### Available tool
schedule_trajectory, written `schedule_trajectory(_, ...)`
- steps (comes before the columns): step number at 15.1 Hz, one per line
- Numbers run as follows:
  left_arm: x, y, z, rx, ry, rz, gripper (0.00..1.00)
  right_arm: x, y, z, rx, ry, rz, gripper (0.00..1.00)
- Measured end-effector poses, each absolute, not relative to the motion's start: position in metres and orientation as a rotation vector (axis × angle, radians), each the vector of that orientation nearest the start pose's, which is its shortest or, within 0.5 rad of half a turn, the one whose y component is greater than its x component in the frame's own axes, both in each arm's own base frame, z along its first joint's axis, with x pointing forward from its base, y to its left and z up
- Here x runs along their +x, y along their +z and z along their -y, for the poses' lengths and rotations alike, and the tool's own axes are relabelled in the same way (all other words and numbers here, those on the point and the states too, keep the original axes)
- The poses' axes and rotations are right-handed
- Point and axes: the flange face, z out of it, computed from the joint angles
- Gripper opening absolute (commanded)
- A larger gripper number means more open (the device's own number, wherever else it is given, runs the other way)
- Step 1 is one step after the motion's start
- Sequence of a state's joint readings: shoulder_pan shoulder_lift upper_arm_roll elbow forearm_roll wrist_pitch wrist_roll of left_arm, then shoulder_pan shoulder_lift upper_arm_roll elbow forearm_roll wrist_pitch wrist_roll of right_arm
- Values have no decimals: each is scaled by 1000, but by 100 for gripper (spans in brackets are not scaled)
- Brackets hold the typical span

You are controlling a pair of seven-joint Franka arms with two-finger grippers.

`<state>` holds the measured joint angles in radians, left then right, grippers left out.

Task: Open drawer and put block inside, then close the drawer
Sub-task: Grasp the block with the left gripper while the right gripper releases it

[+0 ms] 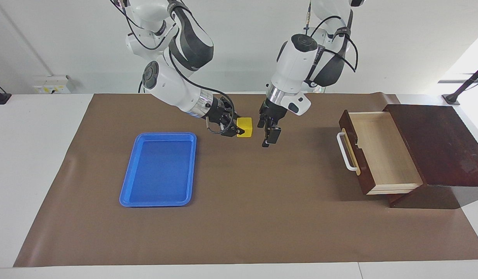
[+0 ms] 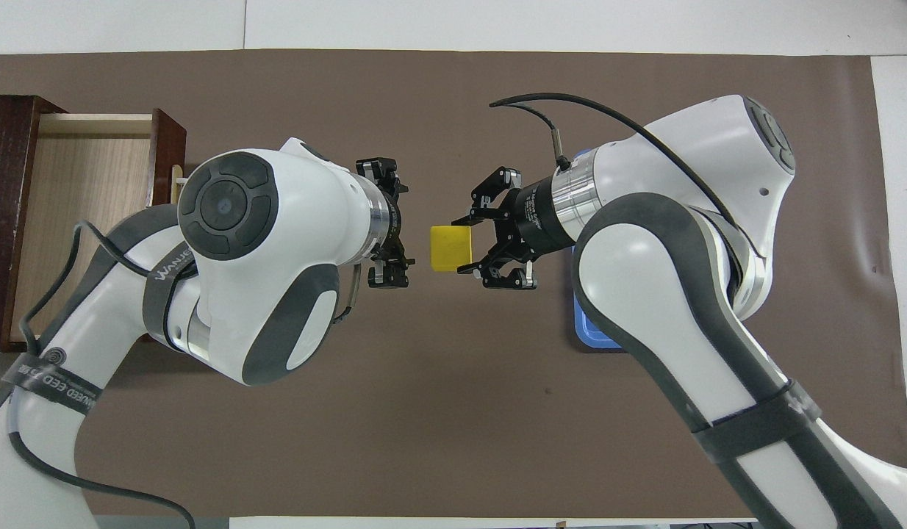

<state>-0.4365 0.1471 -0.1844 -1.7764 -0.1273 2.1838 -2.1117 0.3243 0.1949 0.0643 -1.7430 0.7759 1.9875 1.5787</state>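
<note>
You had the drawer (image 1: pixel 380 153) already pulled open and empty. Your right gripper (image 1: pixel 236 130) held the block (image 1: pixel 245 127) in closed fingers above mid-desk, facing your left gripper (image 1: pixel 270 135), fingers spread. Handover, placing, closing remained.

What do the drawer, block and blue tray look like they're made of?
Drawer: wood, dark glossy reddish front, pale matte grained interior, white bar handle.
Block: matte yellow cube, plastic or foam, can't tell which.
Blue tray: likely moulded plastic, smooth with a slight sheen, rounded rim.
</note>
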Motion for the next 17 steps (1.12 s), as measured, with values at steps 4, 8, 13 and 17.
schedule_trajectory(4, 498, 498, 383, -2445, 170, 2388, 100, 567, 482, -277, -1873, 805, -1766, 0)
schedule_trajectory(8, 493, 497, 390, -2441, 180, 2388, 93, 568, 482, -277, -1866, 810, -1766, 0)
schedule_trajectory(13, 492, 497, 391, -2418, 187, 2409, 21, 568, 482, -276, -1864, 809, -1768, 0)
schedule_trajectory(17, 489, 497, 394, -2424, 192, 2401, 0, 569, 482, -274, -1865, 806, -1766, 0)
